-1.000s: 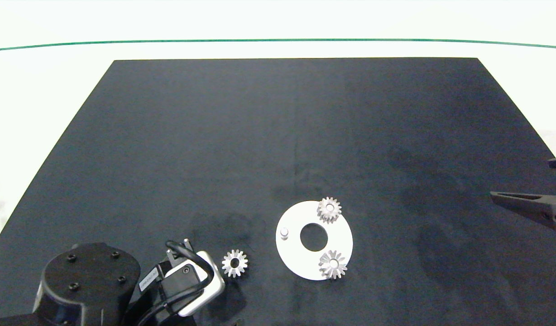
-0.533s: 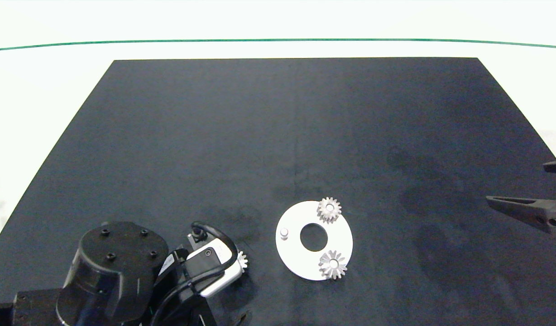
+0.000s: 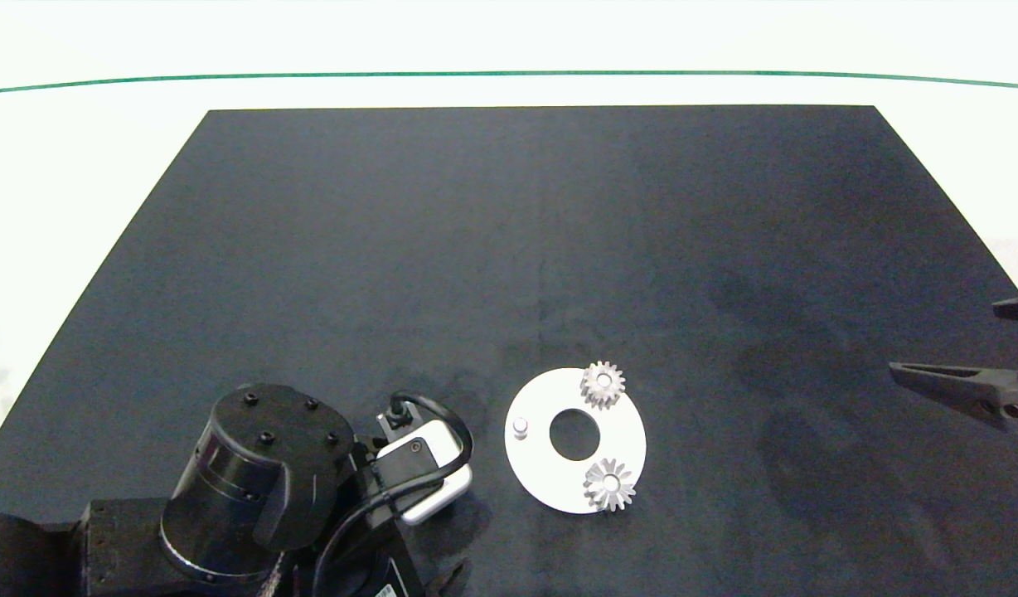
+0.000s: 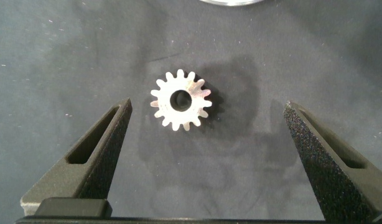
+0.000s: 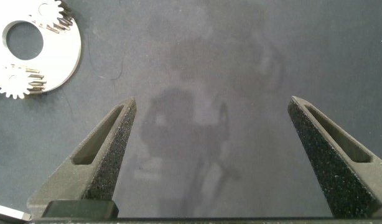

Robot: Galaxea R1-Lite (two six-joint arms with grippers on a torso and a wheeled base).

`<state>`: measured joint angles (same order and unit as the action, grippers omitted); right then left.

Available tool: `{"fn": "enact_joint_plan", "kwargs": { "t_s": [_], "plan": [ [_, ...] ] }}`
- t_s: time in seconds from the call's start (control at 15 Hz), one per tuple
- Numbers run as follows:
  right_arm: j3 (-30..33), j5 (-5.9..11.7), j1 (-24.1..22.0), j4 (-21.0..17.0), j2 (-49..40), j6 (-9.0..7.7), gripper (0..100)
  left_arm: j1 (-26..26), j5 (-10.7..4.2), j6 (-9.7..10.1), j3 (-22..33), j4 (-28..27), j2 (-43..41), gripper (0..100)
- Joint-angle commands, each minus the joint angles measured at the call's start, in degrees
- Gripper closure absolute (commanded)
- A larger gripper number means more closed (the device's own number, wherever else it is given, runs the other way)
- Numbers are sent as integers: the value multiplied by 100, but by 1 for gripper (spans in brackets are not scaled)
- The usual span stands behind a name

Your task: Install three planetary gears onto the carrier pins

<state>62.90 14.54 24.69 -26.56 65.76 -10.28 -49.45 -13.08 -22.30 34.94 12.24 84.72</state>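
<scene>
A white carrier disc lies at the near middle of the black mat. Two planetary gears sit on its carrier pins, one at the far side and one at the near side. The disc's left pin stands bare. The third gear lies flat on the mat just left of the disc; in the head view the left wrist covers it. My left gripper hangs above this gear, open, with one finger on each side and not touching it. My right gripper is open and holds nothing, at the mat's right edge.
The black mat covers most of a white table; a green line runs along the far side. The left arm's bulky joint fills the near left corner. The right fingers reach in from the right edge.
The left arm has moved right and away from the near edge. Its wrist now covers the loose gear that lay in plain sight a second ago. The right gripper has barely shifted.
</scene>
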Motion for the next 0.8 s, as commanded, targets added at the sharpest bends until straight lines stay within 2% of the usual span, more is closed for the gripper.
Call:
{"fn": "enact_joint_plan", "kwargs": {
  "t_s": [0.07, 0.47, 0.8],
  "plan": [
    [-6, 5, 1, -24, -1, -9, 0, 14, -10, -12, 101, 7, 176, 0],
    [-15, 5, 1, -33, -19, -1, 0, 58, -10, -91, 118, 33, 273, 0],
    [-112, 5, -8, -24, -28, -1, 0, 330, -10, -170, 189, 33, 325, 0]
  ]
}}
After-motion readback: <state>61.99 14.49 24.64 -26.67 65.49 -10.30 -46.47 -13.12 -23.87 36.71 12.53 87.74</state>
